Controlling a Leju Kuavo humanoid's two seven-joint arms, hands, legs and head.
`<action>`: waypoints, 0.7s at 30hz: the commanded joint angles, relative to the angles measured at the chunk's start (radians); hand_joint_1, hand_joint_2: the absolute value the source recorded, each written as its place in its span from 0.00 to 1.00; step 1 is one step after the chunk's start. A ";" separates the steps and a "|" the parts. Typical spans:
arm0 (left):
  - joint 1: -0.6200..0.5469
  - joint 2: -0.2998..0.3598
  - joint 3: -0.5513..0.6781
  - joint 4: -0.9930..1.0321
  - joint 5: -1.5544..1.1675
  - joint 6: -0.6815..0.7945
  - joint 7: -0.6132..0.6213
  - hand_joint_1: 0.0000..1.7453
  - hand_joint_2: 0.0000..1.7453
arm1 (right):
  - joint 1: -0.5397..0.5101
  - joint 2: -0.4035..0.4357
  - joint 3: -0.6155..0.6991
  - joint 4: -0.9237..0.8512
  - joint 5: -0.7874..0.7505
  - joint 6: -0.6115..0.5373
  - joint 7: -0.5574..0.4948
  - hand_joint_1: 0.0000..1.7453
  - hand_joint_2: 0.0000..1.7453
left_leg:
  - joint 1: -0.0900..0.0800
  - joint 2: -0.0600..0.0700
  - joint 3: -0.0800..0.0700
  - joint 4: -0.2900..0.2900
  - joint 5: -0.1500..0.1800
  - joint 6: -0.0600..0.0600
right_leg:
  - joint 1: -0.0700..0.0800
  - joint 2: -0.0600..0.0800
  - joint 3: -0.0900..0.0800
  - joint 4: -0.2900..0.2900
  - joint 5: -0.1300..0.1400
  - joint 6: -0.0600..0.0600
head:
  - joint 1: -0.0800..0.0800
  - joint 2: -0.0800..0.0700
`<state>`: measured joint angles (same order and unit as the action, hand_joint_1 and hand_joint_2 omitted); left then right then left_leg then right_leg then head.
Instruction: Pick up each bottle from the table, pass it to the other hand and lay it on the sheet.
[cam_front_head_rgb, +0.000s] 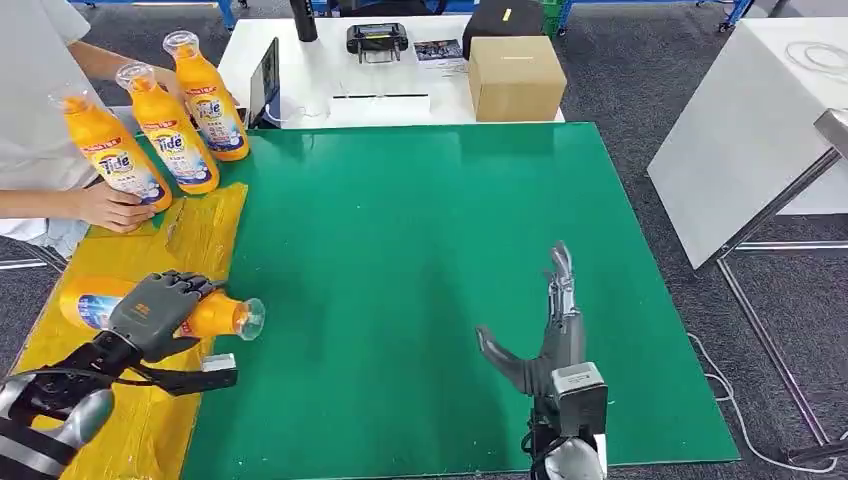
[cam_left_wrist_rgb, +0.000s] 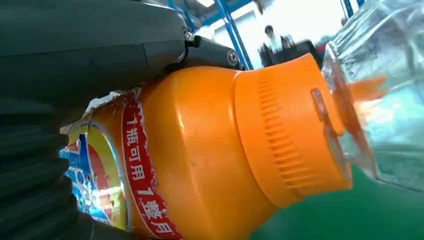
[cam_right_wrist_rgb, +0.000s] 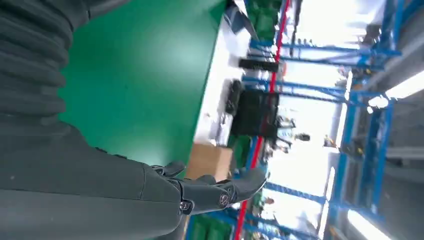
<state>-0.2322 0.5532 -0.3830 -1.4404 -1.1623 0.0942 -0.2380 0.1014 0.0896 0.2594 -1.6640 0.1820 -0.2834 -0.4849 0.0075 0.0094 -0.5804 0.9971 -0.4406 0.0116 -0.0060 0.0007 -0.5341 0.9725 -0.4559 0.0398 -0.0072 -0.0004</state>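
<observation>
- Green matting (cam_front_head_rgb: 420, 250) is covering the worktop, and a yellow sheet (cam_front_head_rgb: 205, 230) is lying along its left edge.
- White side tables are standing beyond the far edge, one carrying a cardboard box (cam_front_head_rgb: 515, 78) and a black controller (cam_front_head_rgb: 377, 40).
- On the yellow sheet, the left hand (cam_front_head_rgb: 160, 310) is gripping an orange Tide detergent bottle (cam_front_head_rgb: 215, 315) that is lying on its side, its fingers wrapping over the body.
- That bottle's clear cap (cam_front_head_rgb: 250, 318) is pointing toward the green matting; in the left wrist view the orange neck (cam_left_wrist_rgb: 290, 130) and the clear cap (cam_left_wrist_rgb: 385, 90) are showing close up past the dark fingers (cam_left_wrist_rgb: 100, 40).
- Three more orange Tide bottles (cam_front_head_rgb: 165, 130) are standing upright in a row at the far left corner.
- A person's hand (cam_front_head_rgb: 115, 208) is resting at the base of the nearest upright bottle.
- The right hand (cam_front_head_rgb: 545, 330) is hovering over the green matting, well apart from the bottles, holding nothing, with fingers (cam_front_head_rgb: 562, 270) stretching straight forward and the thumb splaying out to the side.
</observation>
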 joint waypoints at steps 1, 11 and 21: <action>-0.082 -0.014 -0.086 0.219 0.277 -0.088 -0.141 1.00 1.00 | -0.067 -0.022 -0.037 -0.017 -0.027 0.017 -0.022 0.00 1.00 | 0.000 -0.002 0.004 -0.002 0.000 0.001 | 0.000 -0.001 0.005 -0.002 0.000 0.000 | 0.000 0.000; -0.021 -0.173 0.089 0.308 0.482 -0.058 -0.246 1.00 1.00 | -0.128 -0.030 0.038 0.060 -0.048 0.042 -0.010 0.00 1.00 | -0.001 -0.002 0.005 -0.003 0.000 0.000 | -0.001 -0.001 0.006 -0.004 0.000 0.000 | 0.000 0.000; -0.090 -0.242 0.071 0.435 0.254 0.163 -0.125 0.00 1.00 | -0.133 -0.034 0.057 0.069 -0.048 0.051 -0.003 0.00 1.00 | -0.001 -0.006 0.004 -0.002 0.001 0.000 | -0.001 -0.004 0.007 -0.003 0.001 0.000 | 0.000 0.000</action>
<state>-0.2542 0.4120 -0.3002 -1.1993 -0.7768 0.1565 -0.4375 0.0053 0.0805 0.2850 -1.6621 0.1343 -0.2331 -0.4952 0.0060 0.0060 -0.5802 0.9972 -0.4400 0.0116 -0.0071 -0.0019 -0.5321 0.9724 -0.4559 0.0399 -0.0076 -0.0004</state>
